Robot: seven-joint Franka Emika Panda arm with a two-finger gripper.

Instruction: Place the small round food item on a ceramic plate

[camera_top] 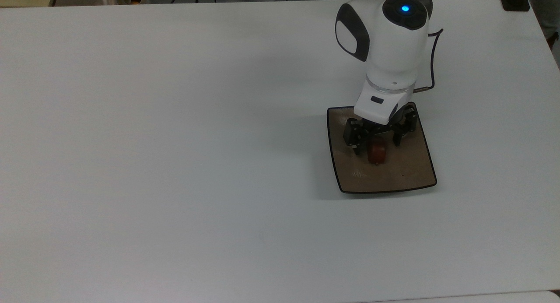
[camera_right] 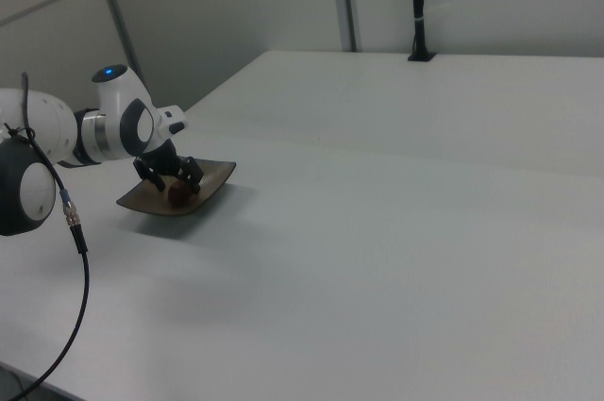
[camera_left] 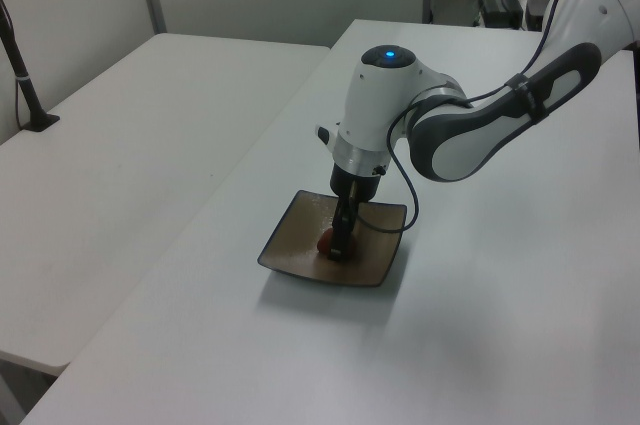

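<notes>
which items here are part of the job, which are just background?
Part of the job:
- small round food item, lying on the plate between the spread fingers
- ceramic plate
- gripper, open, low over the plate

Background:
- white table
- second white table beside it in the left view
- black post at the far edge in the right view

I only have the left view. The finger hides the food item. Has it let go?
Observer: Yes. In the top view the gripper is open, one finger either side of the small round food item, with a gap on both sides.
Operator: Is it on the dish?
Observer: The top view puts it on the ceramic plate, well inside the dark rim.
Operator: Anything else on that dish?
Observer: The right view shows just the item between the fingers.
</notes>
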